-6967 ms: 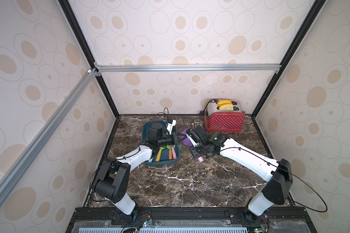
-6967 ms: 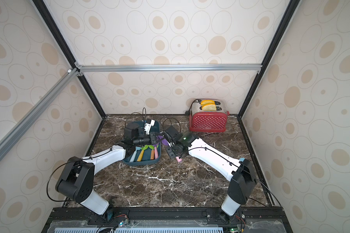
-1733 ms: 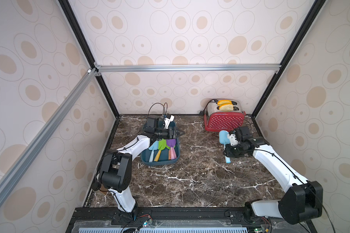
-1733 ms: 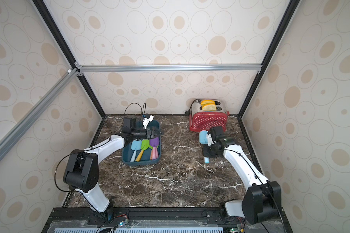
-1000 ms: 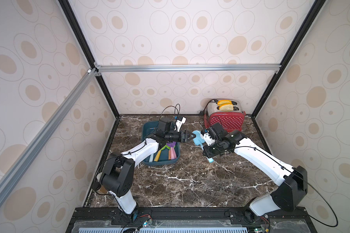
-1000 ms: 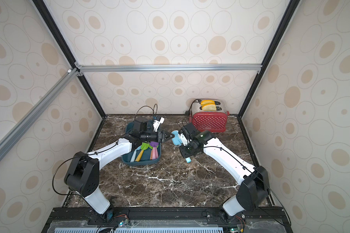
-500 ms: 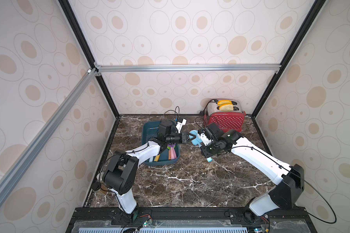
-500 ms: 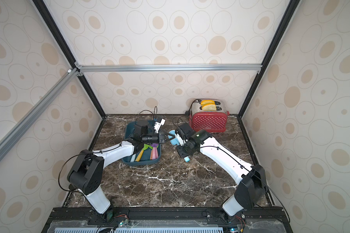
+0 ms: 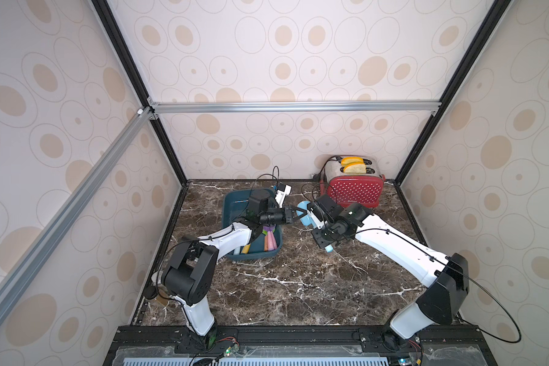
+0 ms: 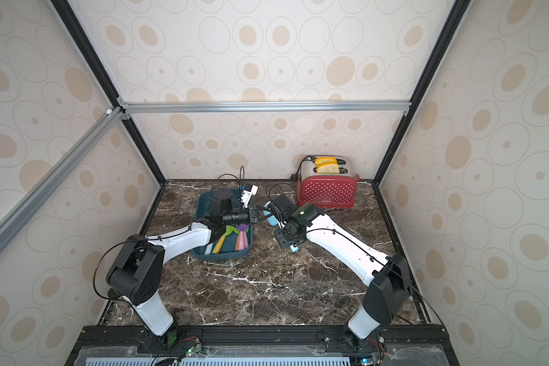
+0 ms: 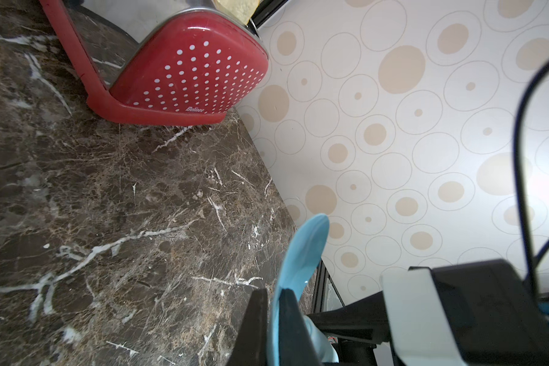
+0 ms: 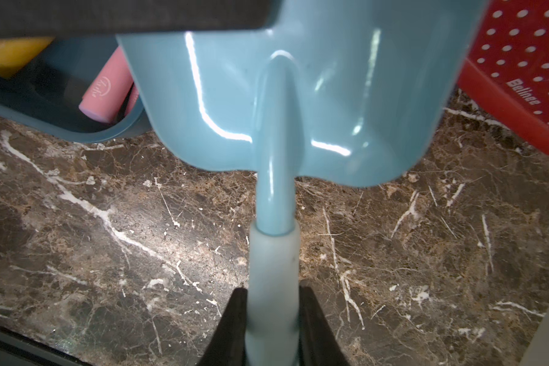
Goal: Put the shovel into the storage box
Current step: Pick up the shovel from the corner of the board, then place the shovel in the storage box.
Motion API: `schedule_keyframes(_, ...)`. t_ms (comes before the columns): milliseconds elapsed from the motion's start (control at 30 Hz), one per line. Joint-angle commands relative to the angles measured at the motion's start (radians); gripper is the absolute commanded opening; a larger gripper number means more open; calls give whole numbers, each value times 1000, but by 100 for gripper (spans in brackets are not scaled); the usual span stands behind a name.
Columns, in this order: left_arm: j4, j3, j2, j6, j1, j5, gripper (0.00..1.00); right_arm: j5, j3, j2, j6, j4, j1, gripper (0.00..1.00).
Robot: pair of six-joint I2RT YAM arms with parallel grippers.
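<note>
A light blue shovel [image 9: 305, 216] [image 10: 270, 219] hangs above the marble just right of the storage box [image 9: 234, 202] [image 10: 203, 202], a dark teal tub. My left gripper [image 9: 295, 213] [image 10: 260, 215] reaches out over the box's right rim and is shut on the thin edge of the shovel's blade [image 11: 305, 253], with a black finger on each face [image 11: 274, 293]. My right gripper [image 9: 321, 223] [image 12: 270, 290] is shut on the shovel's pale handle [image 12: 273, 269], a finger pressed to each side. The blade [image 12: 298, 111] fills the upper middle of the right wrist view.
Several coloured toy tools [image 9: 270, 239] [image 10: 240, 237] lie in the box's near half. A red polka-dot toaster [image 9: 355, 191] [image 10: 325, 191] [image 11: 191, 82] holding toast stands at the back right. Patterned walls enclose the marble table [image 9: 298, 285].
My left gripper has closed from open onto the shovel's blade. My right arm carried the shovel a little left and back to meet it, still holding the handle.
</note>
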Motion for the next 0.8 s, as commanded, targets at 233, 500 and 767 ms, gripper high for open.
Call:
schedule_keyframes(233, -72, 143, 57, 64, 11, 48, 8, 158, -9, -279, -2, 35, 35, 34)
schedule_keyframes(500, -132, 164, 40, 101, 84, 80, 10, 167, -109, -505, 7, 83, 35, 69)
schedule_keyframes(767, -558, 214, -42, 446, 342, 182, 19, 329, -255, -641, 59, -24, 33, 80)
